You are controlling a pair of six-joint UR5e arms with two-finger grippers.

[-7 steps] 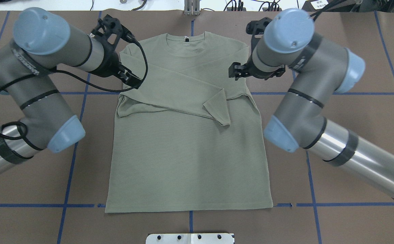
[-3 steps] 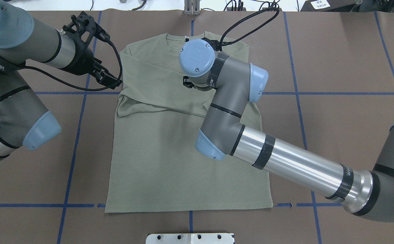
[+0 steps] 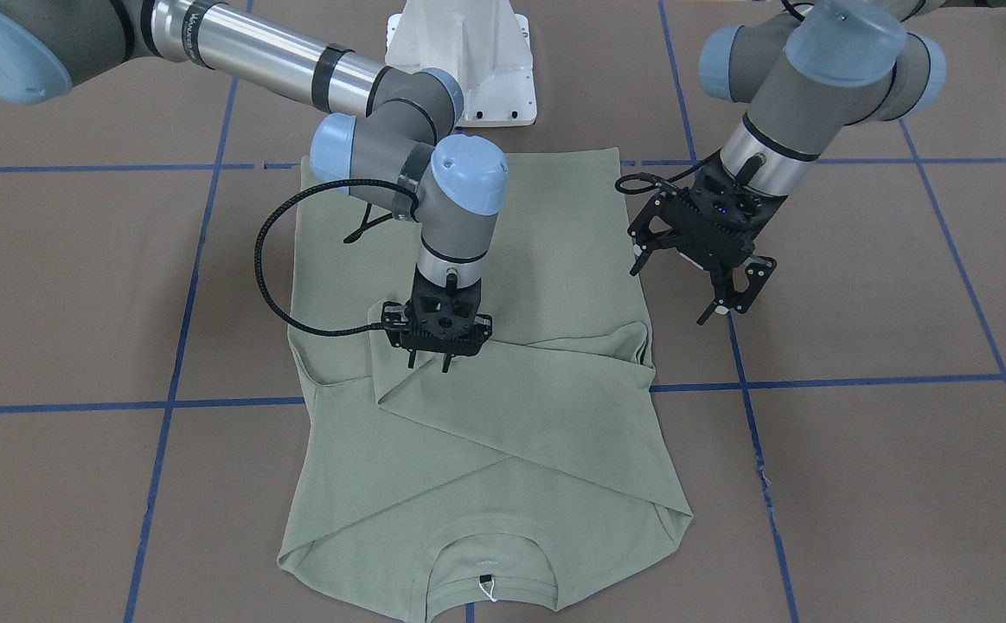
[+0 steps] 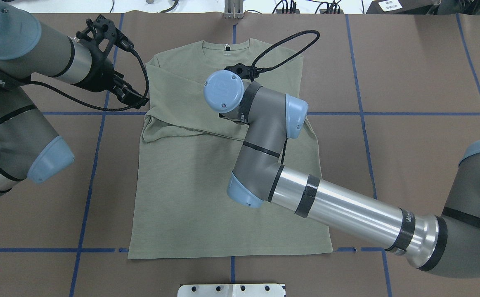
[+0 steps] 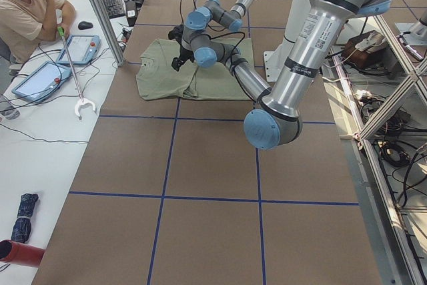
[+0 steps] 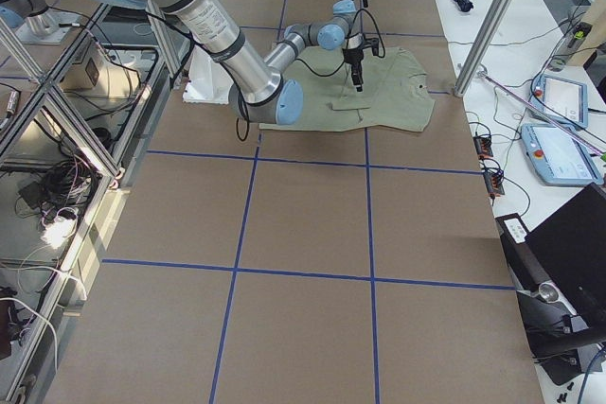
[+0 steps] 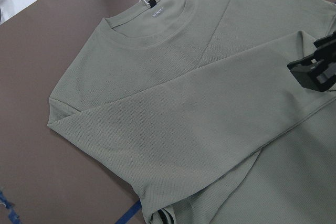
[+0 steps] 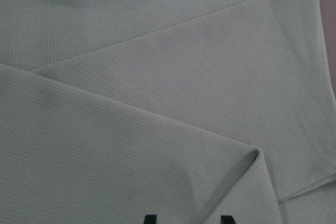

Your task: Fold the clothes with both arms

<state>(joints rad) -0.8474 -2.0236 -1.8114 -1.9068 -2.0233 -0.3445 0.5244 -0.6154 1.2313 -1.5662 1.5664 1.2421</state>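
Note:
The sage-green shirt (image 4: 206, 198) lies flat, face up, on the brown table. Its collar (image 4: 225, 47) is at the far edge, and both sleeves are folded across the chest. My right arm reaches over the shirt. Its gripper (image 3: 430, 363) points steeply down, half open and closing, with its tips at the crossed sleeve near the cuff (image 8: 252, 156). From overhead, that gripper is hidden under its own wrist (image 4: 223, 90). My left gripper (image 4: 134, 98) hovers open just off the shirt's left shoulder edge, holding nothing. The neck tag's white loop (image 3: 487, 587) shows at the collar.
Blue tape lines (image 4: 388, 113) grid the brown table. The white base pedestal (image 3: 468, 61) stands at the robot's side beyond the hem. A metal plate (image 4: 231, 290) sits at the near edge. A person (image 5: 27, 11) sits at a side table with tablets.
My right arm swung from the shirt's right edge in over the chest and came down onto the folded sleeve. My left arm drew back leftward, off the shirt.

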